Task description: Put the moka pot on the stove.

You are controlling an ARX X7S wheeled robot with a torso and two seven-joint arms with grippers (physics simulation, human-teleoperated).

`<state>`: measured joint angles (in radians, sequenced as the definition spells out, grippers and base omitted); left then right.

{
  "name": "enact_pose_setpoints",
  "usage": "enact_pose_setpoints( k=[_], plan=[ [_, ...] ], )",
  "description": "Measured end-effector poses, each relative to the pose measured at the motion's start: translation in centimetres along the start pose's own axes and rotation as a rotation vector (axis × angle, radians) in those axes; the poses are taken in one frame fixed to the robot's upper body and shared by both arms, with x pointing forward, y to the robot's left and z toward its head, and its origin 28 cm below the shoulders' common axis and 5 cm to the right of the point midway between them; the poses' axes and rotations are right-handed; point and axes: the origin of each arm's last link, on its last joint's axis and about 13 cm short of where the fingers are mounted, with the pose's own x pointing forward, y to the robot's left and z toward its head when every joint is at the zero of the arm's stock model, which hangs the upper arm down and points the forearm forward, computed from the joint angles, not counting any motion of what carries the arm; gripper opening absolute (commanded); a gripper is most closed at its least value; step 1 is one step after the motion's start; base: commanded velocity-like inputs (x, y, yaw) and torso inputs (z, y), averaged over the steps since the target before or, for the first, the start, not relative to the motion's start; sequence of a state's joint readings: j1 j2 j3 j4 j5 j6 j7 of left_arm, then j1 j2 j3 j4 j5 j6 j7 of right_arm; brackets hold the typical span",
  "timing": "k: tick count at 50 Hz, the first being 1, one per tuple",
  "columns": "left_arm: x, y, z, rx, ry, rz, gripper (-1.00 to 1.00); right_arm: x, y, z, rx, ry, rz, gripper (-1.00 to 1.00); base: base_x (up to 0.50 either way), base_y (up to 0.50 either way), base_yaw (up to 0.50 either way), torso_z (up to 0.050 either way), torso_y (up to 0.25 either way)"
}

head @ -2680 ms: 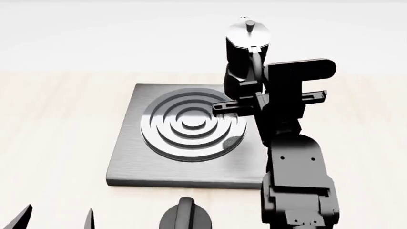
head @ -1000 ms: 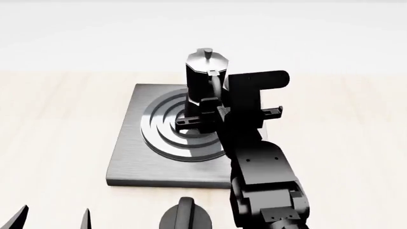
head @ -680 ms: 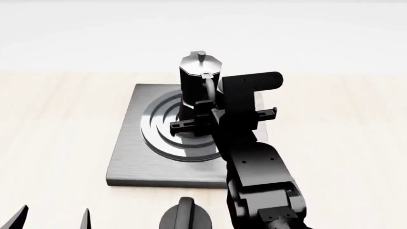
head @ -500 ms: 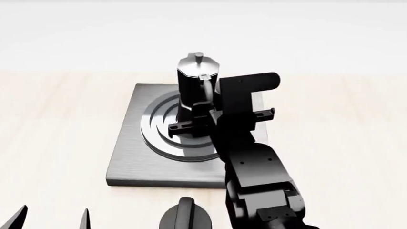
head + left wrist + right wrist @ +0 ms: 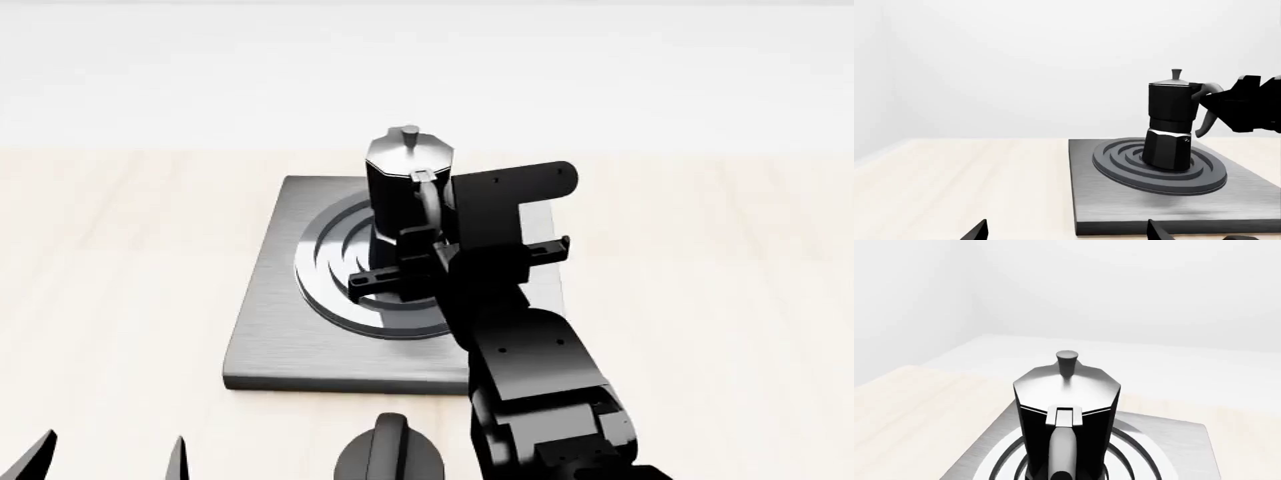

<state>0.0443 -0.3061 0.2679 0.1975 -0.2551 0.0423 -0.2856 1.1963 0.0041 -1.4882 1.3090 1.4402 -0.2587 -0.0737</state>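
The moka pot [image 5: 407,185] is black and faceted with a silver lid and knob. It stands upright over the middle of the dark rings of the stove [image 5: 267,320], a flat grey square plate. In the left wrist view the moka pot [image 5: 1171,125] has its base down at the rings of the stove [image 5: 1121,210]. My right gripper [image 5: 430,240] is shut on the pot's curved handle [image 5: 1204,97]. The right wrist view shows the moka pot [image 5: 1066,410] close up over the stove [image 5: 1181,440]. My left gripper [image 5: 1067,232] is open and empty, in front of the stove's near-left corner.
A short black round knob [image 5: 390,452] sits on the wooden table [image 5: 120,260] just in front of the stove's front edge. My right arm [image 5: 534,380] reaches over the stove's right half. A white wall lies behind the table.
My right gripper has carried the moka pot from above the stove's far right corner leftward and down onto the middle of the rings. The left gripper has not moved.
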Motion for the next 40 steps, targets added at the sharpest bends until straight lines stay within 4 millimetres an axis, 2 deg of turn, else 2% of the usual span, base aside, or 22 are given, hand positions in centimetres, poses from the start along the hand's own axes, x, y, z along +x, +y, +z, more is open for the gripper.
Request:
enact_pose_setpoints(
  k=[17, 18, 40],
  plan=[
    [0.1, 0.0, 0.0, 0.002, 0.002, -0.002, 1.00, 0.0, 0.0, 0.0, 0.005, -0.001, 0.001, -1.00, 0.00, 0.00, 0.00, 0.000, 0.000],
    [0.1, 0.0, 0.0, 0.002, 0.002, -0.002, 1.00, 0.0, 0.0, 0.0, 0.005, -0.001, 0.001, 1.00, 0.00, 0.00, 0.00, 0.000, 0.000],
    [-0.1, -0.1, 0.0, 0.007, 0.000, -0.006, 1.00, -0.5, 0.2, -1.7, -0.032, 0.017, 0.011, 1.00, 0.00, 0.00, 0.00, 0.000, 0.000]
  ],
)
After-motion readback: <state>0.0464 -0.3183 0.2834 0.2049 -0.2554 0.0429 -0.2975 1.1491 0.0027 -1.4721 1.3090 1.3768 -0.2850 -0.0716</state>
